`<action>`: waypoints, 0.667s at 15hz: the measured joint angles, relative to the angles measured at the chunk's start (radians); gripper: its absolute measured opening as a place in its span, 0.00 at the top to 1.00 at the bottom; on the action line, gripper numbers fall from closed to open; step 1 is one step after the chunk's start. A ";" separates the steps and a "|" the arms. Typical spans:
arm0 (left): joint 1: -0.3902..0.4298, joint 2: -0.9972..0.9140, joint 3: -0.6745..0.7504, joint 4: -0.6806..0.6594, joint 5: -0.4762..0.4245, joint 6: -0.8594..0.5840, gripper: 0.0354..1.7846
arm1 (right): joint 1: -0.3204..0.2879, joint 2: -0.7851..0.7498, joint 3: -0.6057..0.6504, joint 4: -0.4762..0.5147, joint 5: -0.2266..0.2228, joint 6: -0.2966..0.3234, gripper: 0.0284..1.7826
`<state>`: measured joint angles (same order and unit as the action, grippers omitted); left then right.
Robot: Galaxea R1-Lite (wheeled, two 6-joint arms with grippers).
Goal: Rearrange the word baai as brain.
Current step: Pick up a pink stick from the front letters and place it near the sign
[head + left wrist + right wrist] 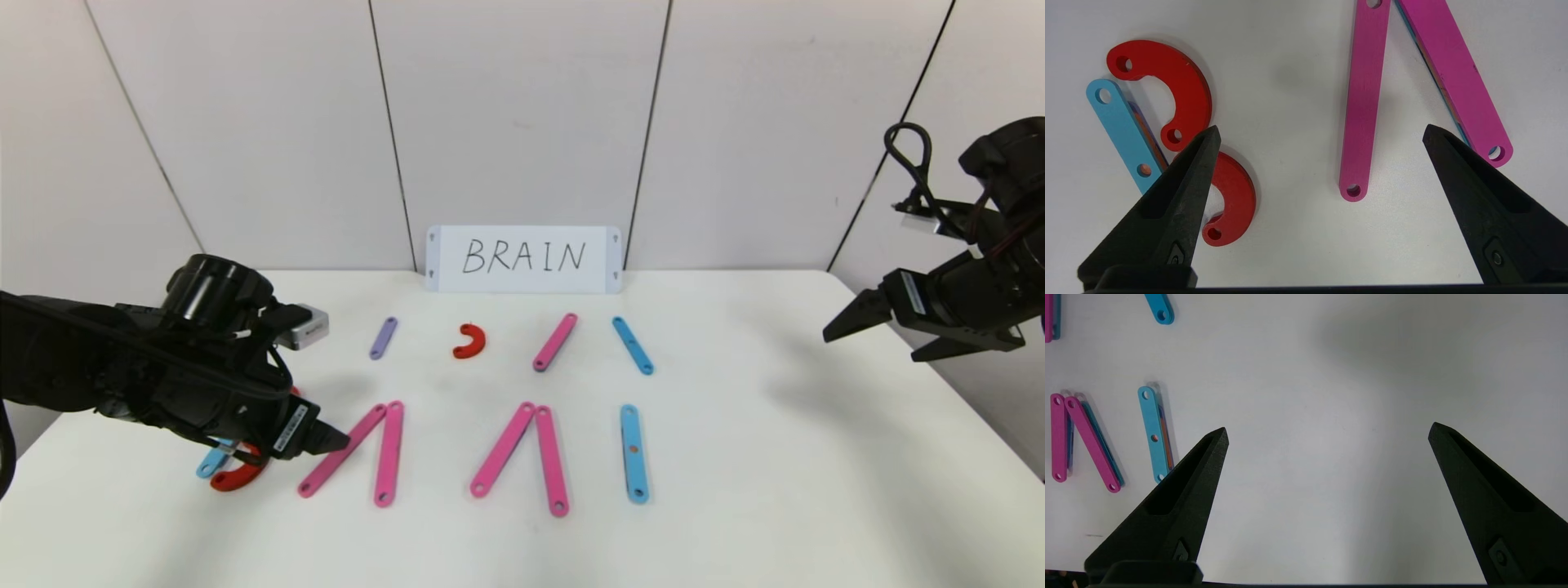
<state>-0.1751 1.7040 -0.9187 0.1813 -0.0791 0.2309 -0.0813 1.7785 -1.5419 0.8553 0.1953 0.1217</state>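
The left gripper [1321, 134] is hovering, jaws wide, over the first pink A [1363, 102]; it should be centring on one bar, descending squarely before closing.

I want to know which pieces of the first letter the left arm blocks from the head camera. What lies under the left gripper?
Under the open left gripper lie two red arcs and a blue bar, with a pink bar between its fingers. The blue bar's near end is hidden behind one finger.
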 joint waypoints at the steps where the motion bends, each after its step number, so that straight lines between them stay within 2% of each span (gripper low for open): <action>1: -0.005 0.005 0.000 0.000 0.000 -0.001 0.03 | 0.000 0.000 0.001 -0.004 0.000 0.000 0.04; 10: -0.048 0.044 0.009 -0.001 0.006 0.000 0.03 | -0.006 0.000 0.002 -0.007 -0.001 0.000 0.04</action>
<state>-0.2228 1.7483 -0.9102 0.1798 -0.0736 0.2304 -0.0874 1.7789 -1.5400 0.8481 0.1947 0.1221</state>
